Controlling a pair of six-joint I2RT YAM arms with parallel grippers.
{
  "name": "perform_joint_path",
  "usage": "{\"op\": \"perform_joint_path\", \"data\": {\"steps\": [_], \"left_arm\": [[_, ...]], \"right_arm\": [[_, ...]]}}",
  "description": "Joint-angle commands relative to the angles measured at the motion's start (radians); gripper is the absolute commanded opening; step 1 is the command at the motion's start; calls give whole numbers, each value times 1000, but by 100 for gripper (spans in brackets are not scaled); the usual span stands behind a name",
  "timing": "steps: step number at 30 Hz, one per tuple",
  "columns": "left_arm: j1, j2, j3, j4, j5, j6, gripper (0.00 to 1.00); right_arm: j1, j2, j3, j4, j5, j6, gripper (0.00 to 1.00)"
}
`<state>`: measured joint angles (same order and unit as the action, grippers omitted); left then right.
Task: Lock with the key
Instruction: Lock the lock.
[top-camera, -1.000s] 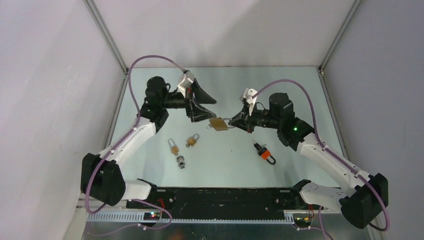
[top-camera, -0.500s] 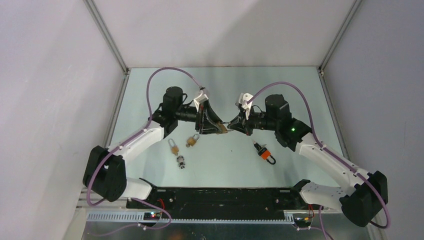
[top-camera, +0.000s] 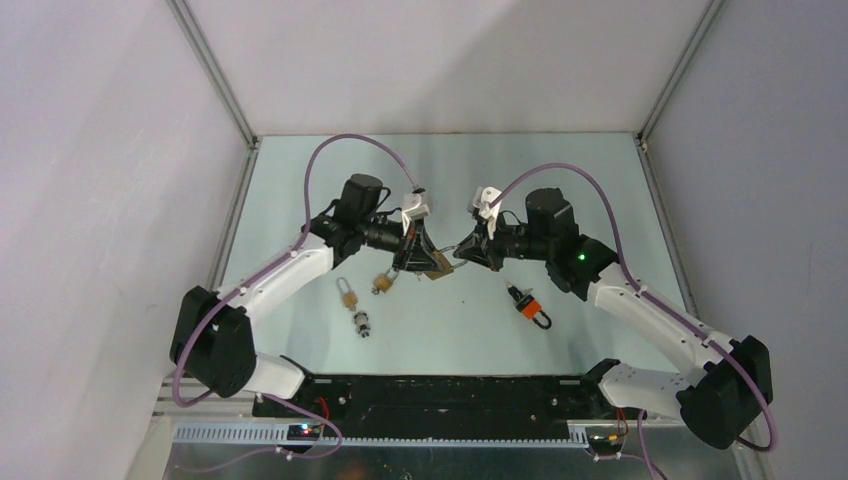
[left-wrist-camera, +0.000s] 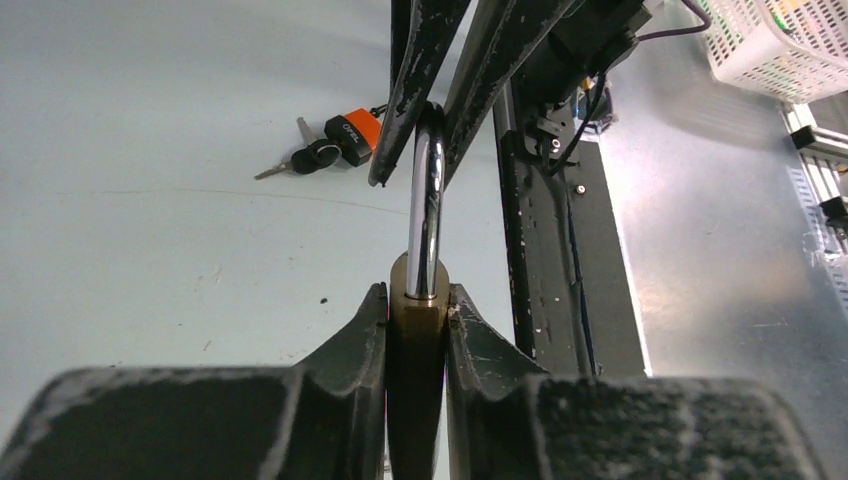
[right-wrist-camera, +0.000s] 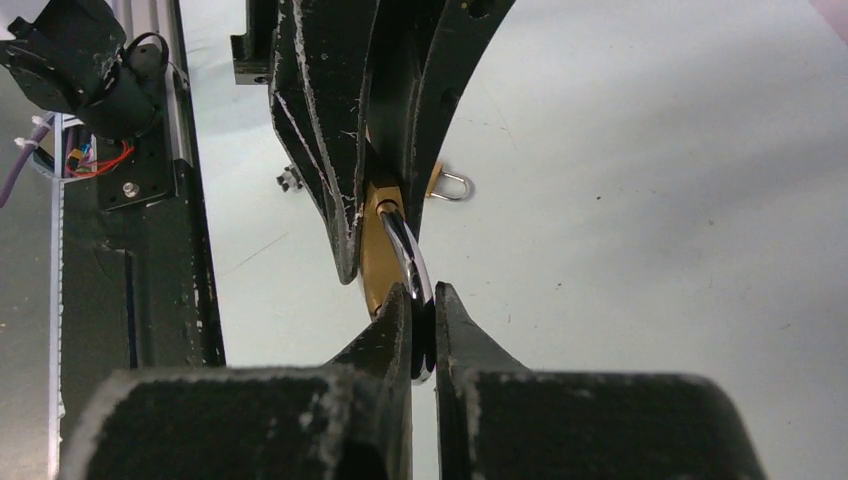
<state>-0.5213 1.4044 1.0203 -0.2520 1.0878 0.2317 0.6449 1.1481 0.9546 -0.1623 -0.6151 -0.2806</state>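
Now my left hand (left-wrist-camera: 415, 296) clamped on rectangular brass padlock (left-wrist-camera: 415, 385); my right hand (right-wrist-camera: 422, 300) pinching its polished steel shackle (left-wrist-camera: 427, 200). Lock held above middle of pale bench (top-camera: 600, 180), well apart from every edge. Far half open. Nearer me: small brass padlocks (top-camera: 348, 296) leftward, orange padlock with keys (top-camera: 527, 306) rightward.

I get the top view from a fixed camera above and behind the rig, looking down and forward, far enough back to take in the whole counter (top-camera: 560, 180). My left wrist camera rides just behind the left pincer (left-wrist-camera: 417, 305) and looks along it, very close, straight at the right pincer (left-wrist-camera: 425, 150). The right wrist camera faces the opposite way. All three views share the brass padlock (top-camera: 437, 266) between the pincers; top and left wrist also share the orange padlock (left-wrist-camera: 352, 137).
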Motion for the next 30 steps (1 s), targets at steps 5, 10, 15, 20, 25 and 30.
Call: {"op": "perform_joint_path", "data": {"steps": [5, 10, 15, 20, 25, 30], "left_arm": [[4, -21, 115, -2, -221, -6, 0], [30, -67, 108, 269, -310, -233, 0], [43, -103, 95, 591, -403, -514, 0], [41, -144, 82, 792, -540, -682, 0], [30, -128, 75, 981, -582, -856, 0], [16, -121, 84, 1036, -573, -918, 0]], "right_arm": [[-65, -21, 78, 232, 73, 256, 63], [-130, -58, 19, 349, 81, 370, 79], [-129, -85, -97, 595, 140, 509, 81], [-116, -32, -187, 896, 226, 692, 77], [-96, 121, -230, 1241, 199, 860, 72], [-77, 213, -197, 1412, 165, 895, 73]]}}
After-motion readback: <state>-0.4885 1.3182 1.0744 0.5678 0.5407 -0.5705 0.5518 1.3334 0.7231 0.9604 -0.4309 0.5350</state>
